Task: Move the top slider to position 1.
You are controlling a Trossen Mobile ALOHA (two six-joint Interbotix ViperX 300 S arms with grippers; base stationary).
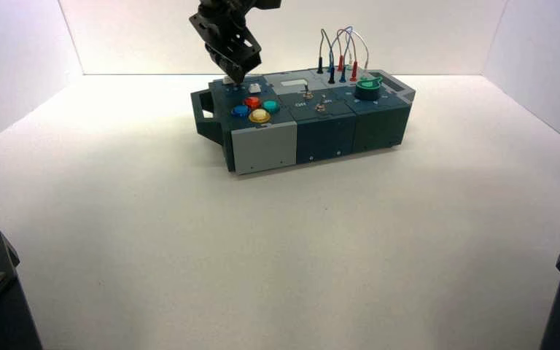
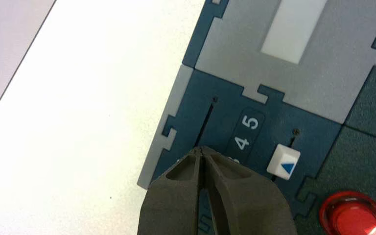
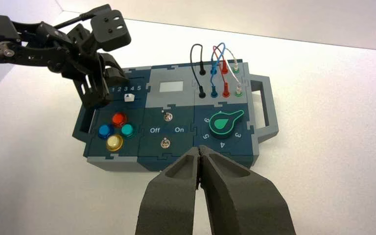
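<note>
From the high view, my left gripper (image 1: 235,71) is down over the back left corner of the box (image 1: 302,120), right on top of the slider panel, so the top slider is partly hidden there. I can catch both sliders' white knobs (image 1: 254,88) just beside the fingers, plus all four buttons (image 1: 252,102) in the coloured cluster in front.

Left wrist view: fingertips (image 2: 203,152) pressed together, nothing visibly held. They sit over the top slider's track (image 2: 206,120), and its knob is covered by them, so I can't tell where it stands. Only numerals 4 and 5 (image 2: 246,131) show; position 1 is hidden under the fingers. The second slider's knob (image 2: 284,162), with a blue triangle, sits near the 4.

Right wrist view: the right gripper (image 3: 200,152) is closed and empty, hanging back in front of the box. Here the full 1-5 row shows, with position 1 (image 3: 114,89) just beside the left gripper (image 3: 95,95). Green knob (image 3: 225,121), toggle switches (image 3: 166,116) and looped wires (image 3: 220,66) are well clear.
</note>
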